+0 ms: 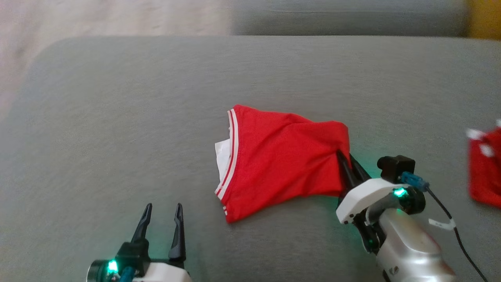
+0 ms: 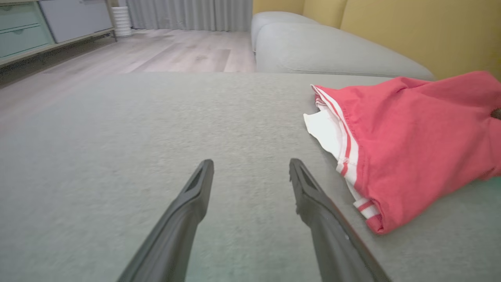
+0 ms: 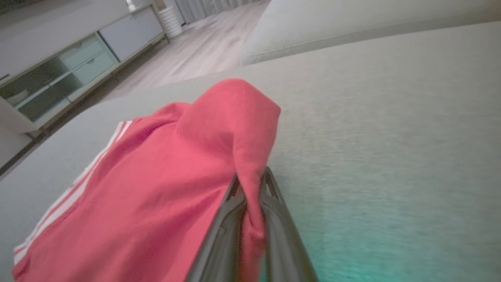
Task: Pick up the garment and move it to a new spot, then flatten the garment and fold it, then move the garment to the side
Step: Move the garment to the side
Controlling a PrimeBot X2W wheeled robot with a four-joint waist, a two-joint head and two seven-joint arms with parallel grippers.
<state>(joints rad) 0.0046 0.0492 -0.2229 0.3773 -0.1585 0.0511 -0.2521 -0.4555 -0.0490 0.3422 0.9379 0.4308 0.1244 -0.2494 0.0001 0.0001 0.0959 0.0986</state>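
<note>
Grey upholstery fills the scene: a broad sofa cushion (image 1: 117, 117) with pale wood floor (image 1: 78, 17) beyond its far left corner. At the lower left, the left claw (image 1: 163, 206) hovers with its jaws spread wide and nothing between them, near the garment's striped edge but apart from it. The garment (image 1: 282, 156) lies near the cushion's middle, a bright red knit piece bunched into a rough wedge. Two white stripes run down its left hem and a white inner layer peeks out beside them. It looks light, soft and limp, so it should sag and crumple wherever it is unsupported, and a single pinch will probably let it hang in a bundle. The striped hem, doubled and firmer, seems the best second hold for spreading it flat. On its right edge, the right claw (image 1: 346, 158) is pinched narrowly on a fold of the red cloth, which drapes over its fingers. Further right, well apart, another red cloth (image 1: 485, 168) sits at the frame edge.
</note>
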